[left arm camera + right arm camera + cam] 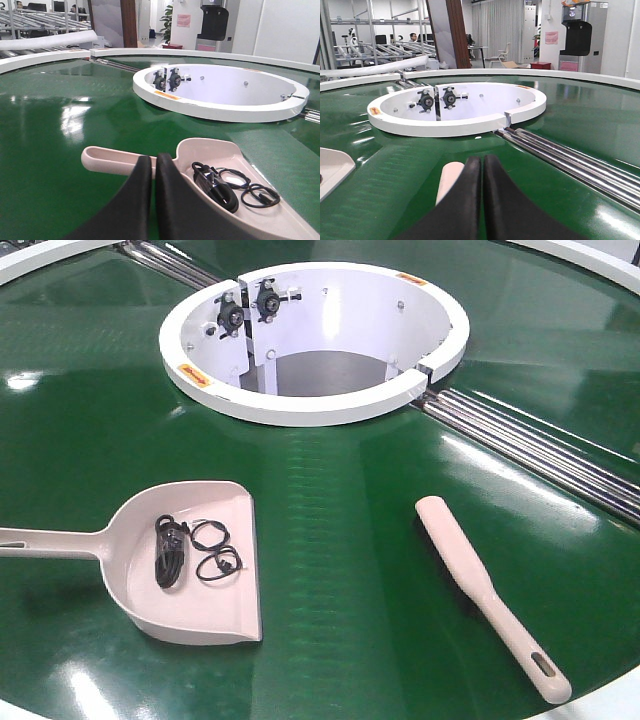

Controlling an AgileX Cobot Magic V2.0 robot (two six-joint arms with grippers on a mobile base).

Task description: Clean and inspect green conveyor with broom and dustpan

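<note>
Currently the dustpan, loaded with black cables, is laid near the green conveyor's front-left edge, the broom front-right. Both the left gripper and right gripper are seen pressed closed, empty.

The dustpan handle runs off the left edge of the front view. In the right wrist view the closed jaws cover most of the broom, and only a corner of the dustpan shows. The black bits inside it are coiled cables.
</note>
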